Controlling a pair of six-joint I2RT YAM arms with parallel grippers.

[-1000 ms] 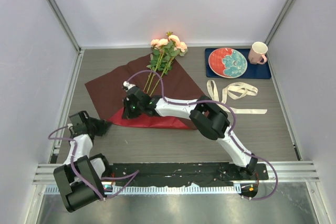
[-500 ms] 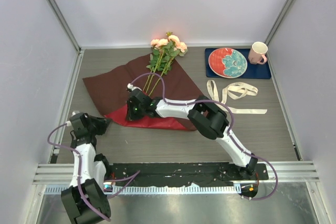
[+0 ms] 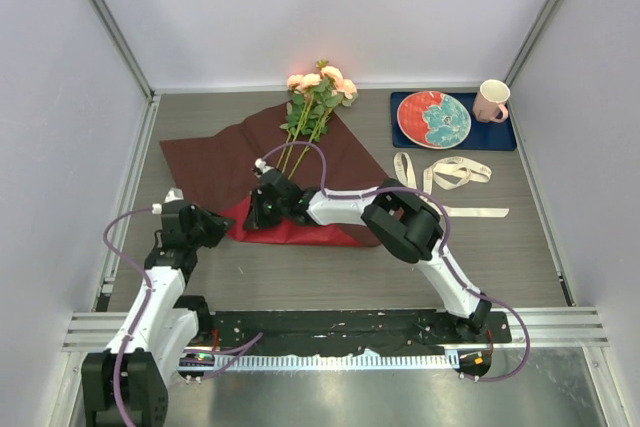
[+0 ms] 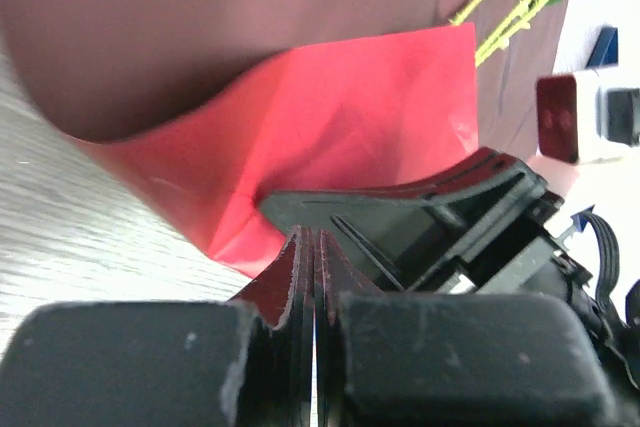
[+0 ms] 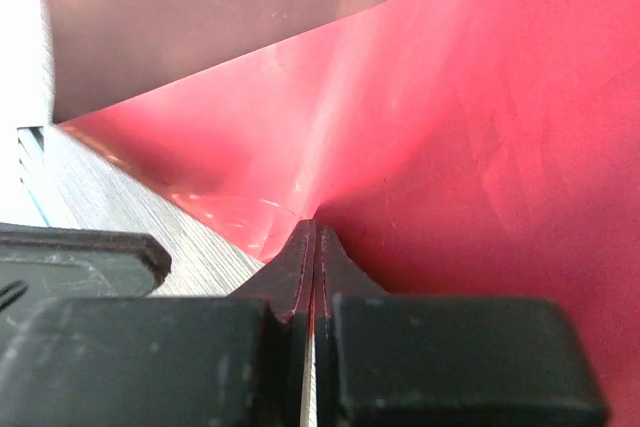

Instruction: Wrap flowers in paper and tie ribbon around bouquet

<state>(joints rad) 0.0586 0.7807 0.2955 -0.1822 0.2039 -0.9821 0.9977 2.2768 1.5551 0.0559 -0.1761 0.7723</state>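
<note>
The dark red paper (image 3: 210,162) lies spread across the table's middle, its near edge folded over so the brighter red side (image 3: 300,232) shows. The flowers (image 3: 320,87), peach-pink roses, rest on the sheet's far corner, with their thin stems (image 3: 293,152) running down over it. My right gripper (image 3: 258,215) is shut on the fold, and the paper (image 5: 480,117) creases into its tips (image 5: 313,227). My left gripper (image 3: 218,227) is shut at the fold's left corner (image 4: 230,237), the red corner beyond its tips (image 4: 314,239). The cream ribbon (image 3: 450,169) lies loose to the right.
A red and teal plate (image 3: 433,118) sits on a small blue mat (image 3: 500,136) at the back right, with a pink mug (image 3: 491,100) beside it. Grey walls and metal rails (image 3: 135,187) bound the table. The right arm's black wrist (image 4: 450,217) sits just beyond my left fingertips.
My left arm has swung up and right to the fold's left corner and its jaws have closed. The right gripper has drawn the red fold a little to the right.
</note>
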